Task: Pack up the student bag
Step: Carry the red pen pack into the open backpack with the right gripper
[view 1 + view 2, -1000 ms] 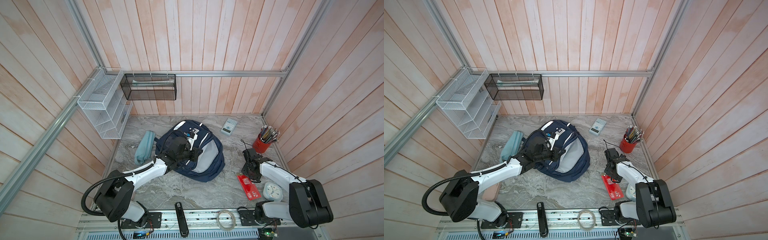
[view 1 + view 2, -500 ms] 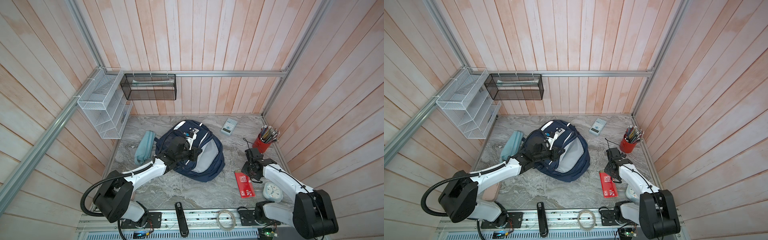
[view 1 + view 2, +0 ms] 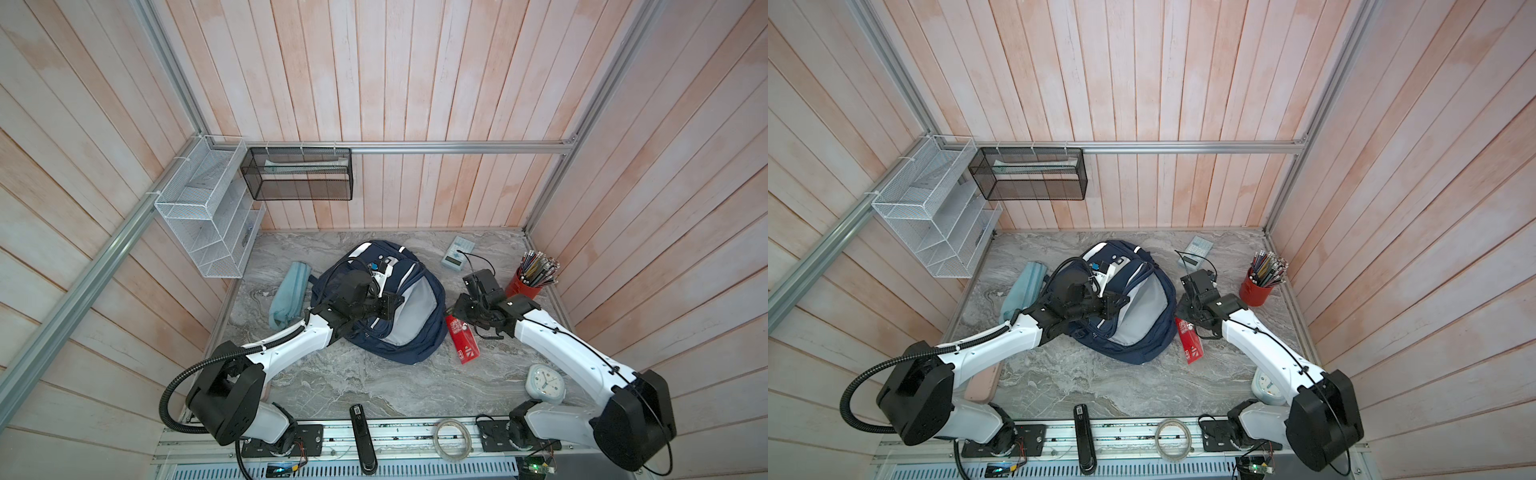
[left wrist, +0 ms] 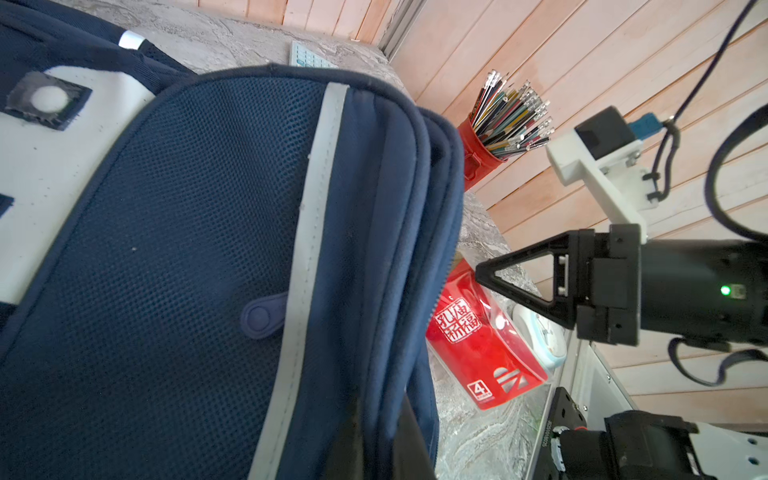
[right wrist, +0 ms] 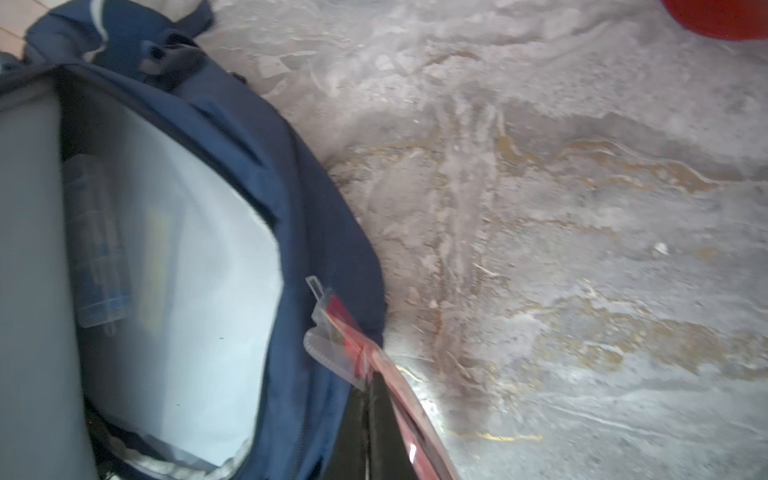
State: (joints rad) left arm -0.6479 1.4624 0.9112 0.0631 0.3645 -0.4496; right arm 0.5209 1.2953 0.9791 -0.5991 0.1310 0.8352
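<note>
Presently left pincer point(image 3: 391, 308) pinches student bag point(image 3: 399, 351) flap (navy), right pincer point(image 3: 453, 313) clamps red packet point(image 3: 466, 345).

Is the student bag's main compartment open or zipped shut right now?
Open. The student bag gapes, its grey lining showing; the left hand pinches the flap.

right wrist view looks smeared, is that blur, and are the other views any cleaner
Right wrist view: soft all over, likely motion blur, smearing the bag, table and packet, with a bright glint beside the packet. Left wrist view: bag mesh crisp, small glare on the packet. Both top views: sharp and evenly lit, but the wide lens splays the walls outward.
</note>
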